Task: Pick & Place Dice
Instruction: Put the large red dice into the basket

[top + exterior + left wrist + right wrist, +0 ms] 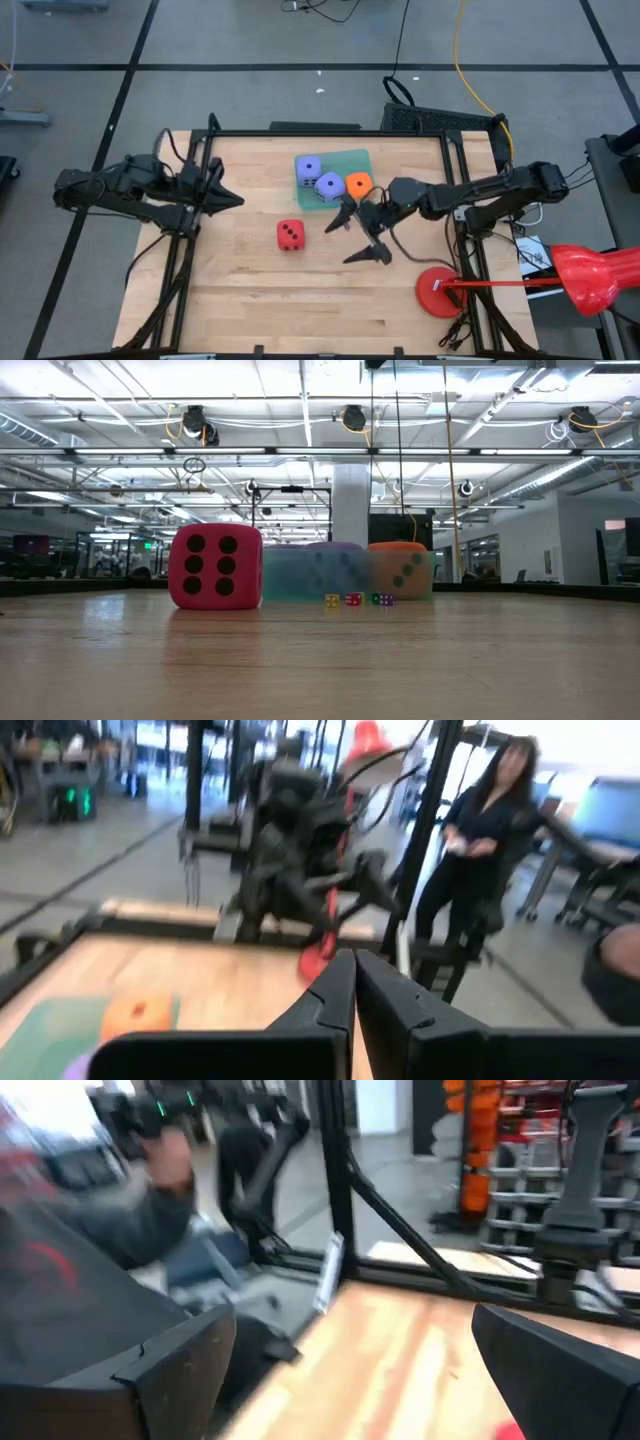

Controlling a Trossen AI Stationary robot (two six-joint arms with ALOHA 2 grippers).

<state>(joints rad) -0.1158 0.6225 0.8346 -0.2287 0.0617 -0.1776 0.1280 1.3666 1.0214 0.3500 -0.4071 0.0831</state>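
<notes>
Red die (290, 235) on bare wood, nearest front edge, just short of green bin (350, 160).
Right gripper (360, 232) high above table, right of red die, fingers spread wide, nothing between.
In green bin: two purple-blue dice (318, 176), orange die (358, 184) alongside.
Left gripper (232, 200) well off green bin, at table's left side, fingers pressed together, empty.

Red die (290, 234) sits apart; orange (358, 184) and two purple-blue dice (318, 176) cluster.
</notes>
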